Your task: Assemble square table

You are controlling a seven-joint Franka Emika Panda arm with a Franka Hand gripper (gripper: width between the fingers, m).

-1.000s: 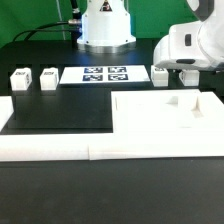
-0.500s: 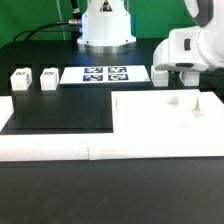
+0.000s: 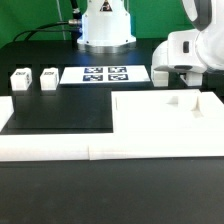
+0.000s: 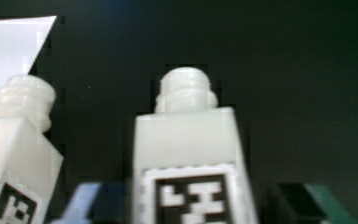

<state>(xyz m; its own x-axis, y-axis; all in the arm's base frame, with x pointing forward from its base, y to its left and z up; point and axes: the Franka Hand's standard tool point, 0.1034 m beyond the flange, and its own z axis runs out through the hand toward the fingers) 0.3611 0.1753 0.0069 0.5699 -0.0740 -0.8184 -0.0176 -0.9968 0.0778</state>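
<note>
The square tabletop (image 3: pixel 150 118) lies flat at the exterior view's right front. Two legs (image 3: pixel 20 80) (image 3: pixel 47 79) stand at the left, beside the marker board (image 3: pixel 95 74). A third leg (image 3: pixel 160 76) stands behind the tabletop. My gripper (image 3: pixel 186 78) hangs low just right of that leg, and the arm's white hand only partly hides the leg between its fingers. In the wrist view a tagged leg (image 4: pixel 190 150) stands between my fingers (image 4: pixel 83 200), which sit close against its sides. My gripper (image 4: pixel 197 205) is closing on that leg. The neighbouring leg (image 4: pixel 16 140) stands right beside it.
A low white border wall (image 3: pixel 50 145) runs along the front and up the left side. The robot's base (image 3: pixel 105 25) stands at the back centre. A corner of the marker board (image 4: pixel 16 45) shows in the wrist view, beyond the two legs.
The jaws are closing in from wide open onto the leg. The arm's hand has barely shifted, and the leg between its fingers has moved slightly right.
</note>
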